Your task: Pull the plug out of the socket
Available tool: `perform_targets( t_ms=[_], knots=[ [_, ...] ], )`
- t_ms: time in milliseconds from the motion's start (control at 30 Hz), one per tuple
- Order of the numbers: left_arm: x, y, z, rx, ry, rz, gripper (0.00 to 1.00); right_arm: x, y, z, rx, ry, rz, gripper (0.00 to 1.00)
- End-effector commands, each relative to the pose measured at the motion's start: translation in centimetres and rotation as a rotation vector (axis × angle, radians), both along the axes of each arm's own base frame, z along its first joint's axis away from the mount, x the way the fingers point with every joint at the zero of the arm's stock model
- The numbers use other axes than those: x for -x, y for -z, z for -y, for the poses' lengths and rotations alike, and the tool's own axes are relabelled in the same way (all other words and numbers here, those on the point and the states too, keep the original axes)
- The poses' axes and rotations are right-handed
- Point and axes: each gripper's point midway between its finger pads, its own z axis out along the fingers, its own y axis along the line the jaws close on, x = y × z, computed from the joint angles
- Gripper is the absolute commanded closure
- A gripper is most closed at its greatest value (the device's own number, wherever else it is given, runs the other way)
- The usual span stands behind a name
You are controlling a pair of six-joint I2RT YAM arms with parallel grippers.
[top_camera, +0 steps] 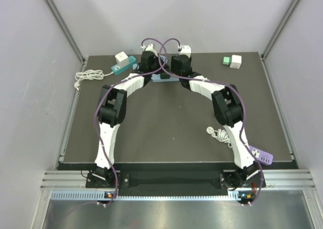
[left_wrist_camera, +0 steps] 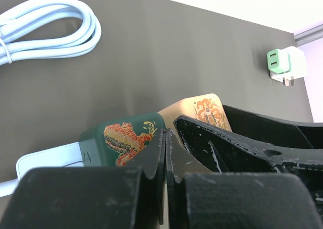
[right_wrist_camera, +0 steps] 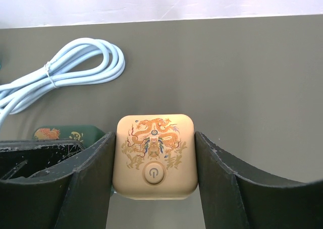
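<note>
The plug (right_wrist_camera: 156, 156) is a tan cube with a dragon print and a power button. My right gripper (right_wrist_camera: 155, 161) is shut on it, one finger pressed against each side. It stands on the pale socket strip (top_camera: 162, 78) at the far middle of the table. A dark green dragon-print plug (left_wrist_camera: 123, 140) stands just beside the tan plug (left_wrist_camera: 204, 112) on the same white strip (left_wrist_camera: 48, 161). My left gripper (left_wrist_camera: 169, 134) is shut with nothing between its fingers, its tips close against the green plug. Both wrists hide the jaws in the top view.
A coiled white cable (left_wrist_camera: 50, 30) lies left of the strip. A teal power strip with a white adapter (top_camera: 123, 63) sits at the far left. Green and white adapters (top_camera: 232, 61) sit far right. A purple strip (top_camera: 260, 156) and its cord (top_camera: 218, 134) lie near the right arm.
</note>
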Motion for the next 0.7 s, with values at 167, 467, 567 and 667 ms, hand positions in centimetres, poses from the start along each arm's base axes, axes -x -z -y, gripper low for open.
perform_targets(
  t_ms=[167, 467, 567, 667],
  knots=[
    [9.8, 17.1, -3.5, -0.252, 0.041, -0.524, 1.0, -0.2, -9.5, -2.7, 0.046, 0.031, 0.24, 1.0],
    [9.8, 16.9, -3.3, -0.248, 0.046, -0.52, 1.0, -0.7, -9.5, -0.2, -0.055, 0.041, 0.206, 1.0],
    [9.7, 16.9, -3.4, -0.248, 0.046, -0.517, 1.0, -0.3, -9.8, 0.5, -0.08, 0.036, 0.203, 1.0],
    [9.6, 16.7, -3.2, -0.243, 0.056, -0.511, 1.0, 0.8, -10.8, 1.6, -0.1, 0.056, 0.202, 1.0]
  ],
)
